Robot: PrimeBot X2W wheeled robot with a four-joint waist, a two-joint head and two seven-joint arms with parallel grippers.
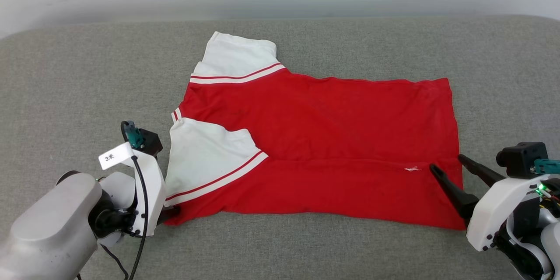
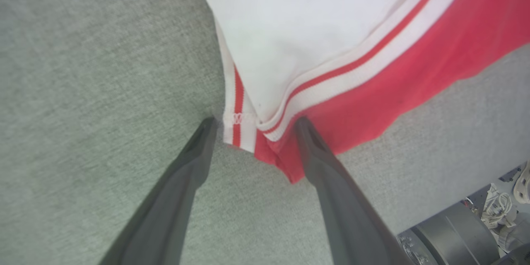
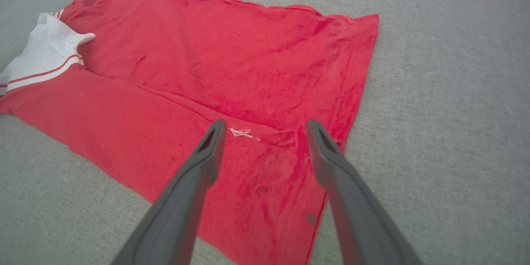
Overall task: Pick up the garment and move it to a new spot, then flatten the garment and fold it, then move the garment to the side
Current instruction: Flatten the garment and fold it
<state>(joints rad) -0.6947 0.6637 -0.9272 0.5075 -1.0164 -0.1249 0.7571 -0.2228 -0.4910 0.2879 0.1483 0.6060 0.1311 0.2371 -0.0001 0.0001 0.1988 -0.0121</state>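
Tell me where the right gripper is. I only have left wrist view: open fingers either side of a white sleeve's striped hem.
Observer: The right gripper is open, fingers over the red jersey at its opposite near corner, by the bottom hem.
Operator: Shirt flat?
Observer: Mostly. Head view shows a crease running lengthwise across the middle of the body, and the near sleeve lies folded in over the red body.
Operator: Other sleeve?
Observer: The far sleeve sticks out flat onto the grey surface, not folded in.
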